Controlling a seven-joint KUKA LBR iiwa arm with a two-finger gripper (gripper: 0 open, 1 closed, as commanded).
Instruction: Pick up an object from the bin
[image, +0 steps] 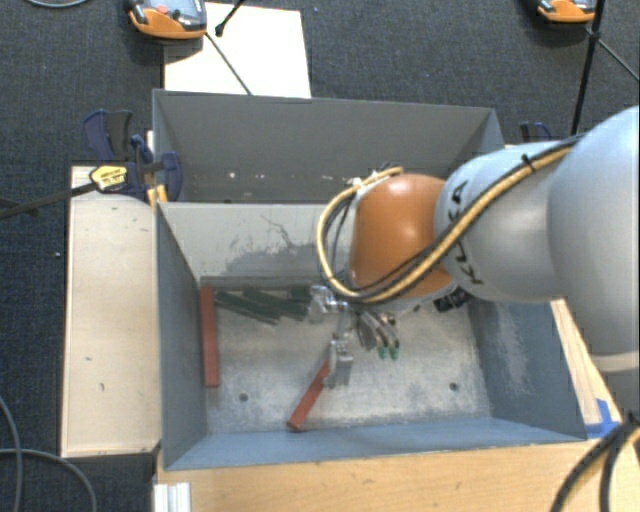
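Note:
My gripper (341, 362) hangs low in the middle of the bin, under the orange wrist cover. Its metal tip sits at the upper end of a thin red-brown stick (307, 402). The stick lies slanted on the floor, running down-left toward the front wall. Whether the tip touches or grips the stick is hidden from this angle. Dark green flat pieces (262, 303) lie just left of the gripper, near the back of the floor.
A long red-brown bar (210, 336) lies along the left wall. The bulky arm and orange cover hide the back right of the bin. Small dark parts with green ends hang under the wrist, right of the gripper.

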